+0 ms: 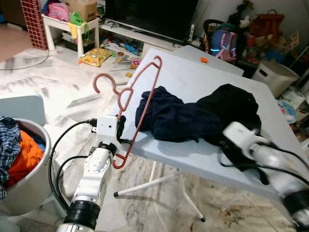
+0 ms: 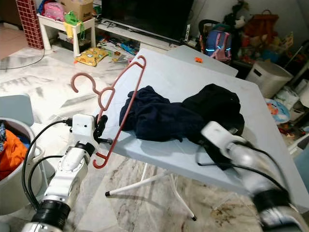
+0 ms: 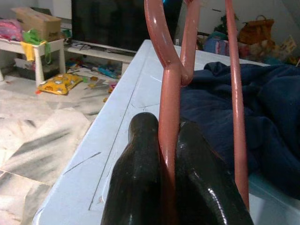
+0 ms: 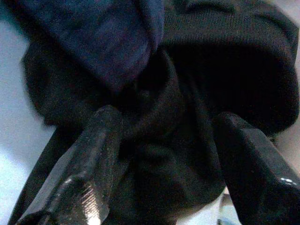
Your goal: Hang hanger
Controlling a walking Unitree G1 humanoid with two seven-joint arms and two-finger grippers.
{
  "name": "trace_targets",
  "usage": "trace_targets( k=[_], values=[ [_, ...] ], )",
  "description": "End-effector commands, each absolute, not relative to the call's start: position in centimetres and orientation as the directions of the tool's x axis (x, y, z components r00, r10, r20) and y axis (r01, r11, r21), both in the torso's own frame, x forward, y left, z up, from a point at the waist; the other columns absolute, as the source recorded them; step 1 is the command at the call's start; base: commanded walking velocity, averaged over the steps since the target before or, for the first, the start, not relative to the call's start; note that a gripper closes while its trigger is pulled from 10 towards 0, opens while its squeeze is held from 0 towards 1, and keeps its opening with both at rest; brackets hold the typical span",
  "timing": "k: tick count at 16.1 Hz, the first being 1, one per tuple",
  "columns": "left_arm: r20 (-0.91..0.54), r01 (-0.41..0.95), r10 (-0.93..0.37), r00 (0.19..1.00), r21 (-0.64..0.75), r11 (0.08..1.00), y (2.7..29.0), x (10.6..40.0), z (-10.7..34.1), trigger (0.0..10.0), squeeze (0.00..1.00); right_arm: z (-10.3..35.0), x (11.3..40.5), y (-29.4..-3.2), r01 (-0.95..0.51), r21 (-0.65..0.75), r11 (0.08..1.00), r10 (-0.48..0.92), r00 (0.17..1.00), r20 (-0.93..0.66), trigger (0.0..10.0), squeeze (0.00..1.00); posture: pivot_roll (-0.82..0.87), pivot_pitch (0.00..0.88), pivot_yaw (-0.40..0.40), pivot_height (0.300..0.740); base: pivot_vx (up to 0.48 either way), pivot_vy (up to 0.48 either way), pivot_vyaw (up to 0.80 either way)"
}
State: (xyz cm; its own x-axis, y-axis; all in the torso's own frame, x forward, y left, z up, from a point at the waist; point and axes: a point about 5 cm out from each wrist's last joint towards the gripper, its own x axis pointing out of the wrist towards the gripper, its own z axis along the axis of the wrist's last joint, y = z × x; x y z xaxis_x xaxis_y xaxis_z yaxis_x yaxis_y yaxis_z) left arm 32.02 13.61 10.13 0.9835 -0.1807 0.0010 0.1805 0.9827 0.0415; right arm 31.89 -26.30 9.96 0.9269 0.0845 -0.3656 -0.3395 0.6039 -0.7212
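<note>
While the left tool (image 3: pixel 166 154) grips the pink hanger (image 1: pixel 140 96) past the surface's (image 1: pixel 193 150) near edge, the right tool (image 4: pixel 164 154) gapes over black clothing (image 1: pixel 231 108).

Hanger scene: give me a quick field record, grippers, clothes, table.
left gripper: shut on the pink hanger, at the table's near-left edge
hanger pose: tilted, hook up and leaning off the table's left edge
right gripper: open, fingers either side of the black garment
navy garment: heaped mid-table, touching the black garment
table: white folding table
laundry basket: on floor at robot's left, clothes inside
</note>
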Motion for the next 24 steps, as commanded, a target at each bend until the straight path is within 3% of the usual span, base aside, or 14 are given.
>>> trace_targets(
  k=[1, 4, 6, 8, 11, 15, 19, 22, 24],
  values=[
    [-0.021, 0.188, -0.187, 0.982, 0.042, 0.981, 13.8, 32.2, 9.8, 10.0, 0.0, 10.6, 31.3, -27.5, -0.343, -0.703, 0.623, 0.075, 0.921, -0.382, 10.0, 1.0, 0.28, 0.0, -0.199, 0.74, 0.0, 0.0, 0.0],
    [-0.03, 0.202, -0.201, 0.979, 0.051, 0.978, 14.9, 32.8, 10.0, 10.0, 0.0, 12.5, 30.0, -29.2, -0.316, -0.551, 0.772, 0.112, 0.922, -0.372, 10.0, 1.0, 0.27, 0.0, -0.189, 0.74, 0.0, 0.0, 0.0],
    [-0.02, 0.251, -0.251, 0.968, 0.003, 0.968, 14.7, 32.7, 10.6, 10.0, 0.0, 13.1, 29.2, -26.1, -0.426, -0.28, 0.86, 0.334, 0.886, -0.323, 10.0, 1.0, 0.27, 0.0, -0.189, 0.74, 0.0, 0.0, 0.0],
    [-0.013, 0.257, -0.257, 0.966, 0.014, 0.966, 14.5, 32.0, 10.5, 10.0, 0.0, 12.6, 27.0, -22.3, -0.628, -0.132, 0.767, 0.575, 0.764, -0.293, 10.0, 1.0, 0.28, 0.0, -0.194, 0.74, 0.0, 0.0, 0.0],
    [-0.024, 0.246, -0.246, 0.969, 0.006, 0.969, 14.2, 31.4, 9.9, 10.0, 0.0, 11.6, 24.5, -18.4, -0.771, 0.063, 0.633, 0.755, 0.598, -0.267, 10.0, 1.0, 0.3, 0.0, -0.197, 0.74, 0.0, 0.0, 0.0],
    [-0.016, 0.253, -0.253, 0.967, 0.014, 0.967, 14.2, 31.7, 10.5, 10.0, 0.0, 10.5, 26.1, -12.9, -0.791, 0.148, 0.594, 0.8, 0.561, -0.212, 10.0, 1.0, 0.32, 0.0, -0.189, 0.74, 0.0, 0.0, 0.0],
    [-0.011, 0.266, -0.266, 0.964, 0.018, 0.964, 13.9, 31.9, 10.8, 10.0, 0.0, 10.2, 30.0, -8.7, -0.718, 0.096, 0.689, 0.719, 0.662, -0.21, 10.0, 1.0, 0.32, 0.0, -0.185, 0.74, 0.0, 0.0, 0.0],
    [-0.012, 0.274, -0.273, 0.962, 0.017, 0.962, 13.4, 31.9, 10.7, 10.0, 0.0, 9.8, 32.5, -8.1, -0.62, 0.007, 0.785, 0.595, 0.751, -0.286, 10.0, 1.0, 0.33, 0.0, -0.192, 0.74, 0.0, 0.0, 0.0],
    [-0.009, 0.272, -0.272, 0.962, 0.017, 0.962, 13.4, 31.9, 10.8, 10.0, 0.0, 9.2, 34.3, -9.5, -0.488, -0.084, 0.869, 0.428, 0.825, -0.369, 10.0, 1.0, 0.34, 0.0, -0.198, 0.74, 0.0, 0.0, 0.0]
  ],
)
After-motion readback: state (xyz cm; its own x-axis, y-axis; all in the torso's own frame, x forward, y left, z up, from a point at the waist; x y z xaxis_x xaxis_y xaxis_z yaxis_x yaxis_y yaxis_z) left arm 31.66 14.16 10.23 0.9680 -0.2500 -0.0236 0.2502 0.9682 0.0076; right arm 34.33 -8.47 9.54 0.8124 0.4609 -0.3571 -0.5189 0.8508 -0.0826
